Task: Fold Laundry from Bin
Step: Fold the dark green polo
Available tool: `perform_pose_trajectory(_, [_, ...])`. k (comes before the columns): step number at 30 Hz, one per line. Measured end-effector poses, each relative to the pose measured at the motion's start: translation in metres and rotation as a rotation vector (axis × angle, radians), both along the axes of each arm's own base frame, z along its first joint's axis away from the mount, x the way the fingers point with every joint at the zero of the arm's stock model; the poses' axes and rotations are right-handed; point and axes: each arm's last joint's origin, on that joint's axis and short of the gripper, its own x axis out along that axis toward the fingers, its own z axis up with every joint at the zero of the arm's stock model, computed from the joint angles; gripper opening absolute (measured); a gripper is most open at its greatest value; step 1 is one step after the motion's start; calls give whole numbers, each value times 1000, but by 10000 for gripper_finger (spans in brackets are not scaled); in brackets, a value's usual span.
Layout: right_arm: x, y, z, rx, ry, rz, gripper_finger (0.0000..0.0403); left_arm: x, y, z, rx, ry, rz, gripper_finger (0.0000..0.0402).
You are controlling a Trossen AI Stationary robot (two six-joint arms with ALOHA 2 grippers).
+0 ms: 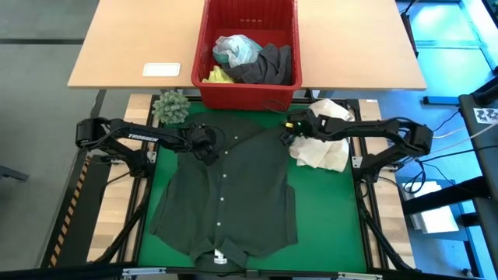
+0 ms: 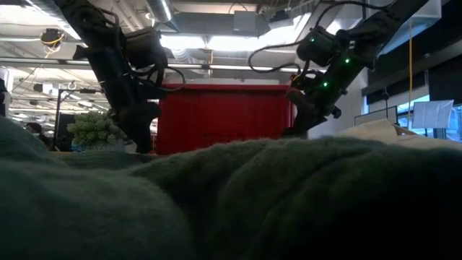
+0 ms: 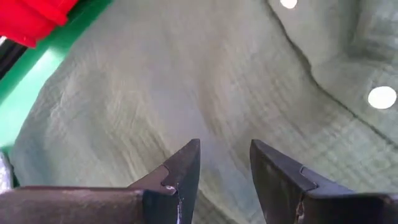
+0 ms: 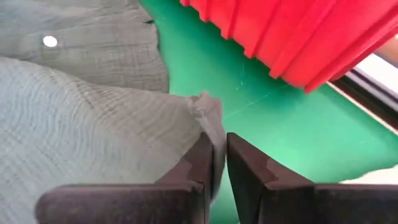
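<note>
A dark green buttoned shirt [image 1: 226, 194] lies spread flat on the green mat [image 1: 327, 210]. My right gripper [image 4: 221, 140] is shut on the shirt's far right corner, next to the red bin [image 1: 247, 95]. My left gripper [image 3: 225, 146] stands open over the shirt's far left part [image 1: 194, 152], fingers pointing steeply down at the cloth. In the bin lies more laundry [image 1: 249, 58]: light blue, grey and yellow pieces. My right gripper pinches the shirt's far right corner [image 4: 208, 118] between its two fingers, slanting down from the table's right. The cloth rises from the mat to the fingers in a raised fold; the rest of the shirt stays flat. My left gripper: whether its fingertips touch the shirt I cannot tell.
A cream-white cloth bundle [image 1: 320, 148] lies on the mat just right of my right gripper. A green spiky ball [image 1: 171, 107] sits at the mat's far left corner. A wooden table [image 1: 132, 47] with a white card [image 1: 161, 69] reaches out on both sides of the bin.
</note>
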Motion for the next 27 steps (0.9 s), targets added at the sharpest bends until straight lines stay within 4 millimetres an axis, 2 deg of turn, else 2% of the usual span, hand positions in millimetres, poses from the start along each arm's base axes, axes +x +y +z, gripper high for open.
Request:
perform_pose_trajectory(9, [-3,3,9,-10,-13,72,47,2,-5,1,-4,-2,-50,135])
perform_pose_trajectory(21, [-13,7,22,-18,-12,77,47,2,-6,1,-5,-6,-56,135])
perform_pose_trajectory(27, [-12,19,30,24,-66,244,46,10,-10,4,-30,-89,-92,135])
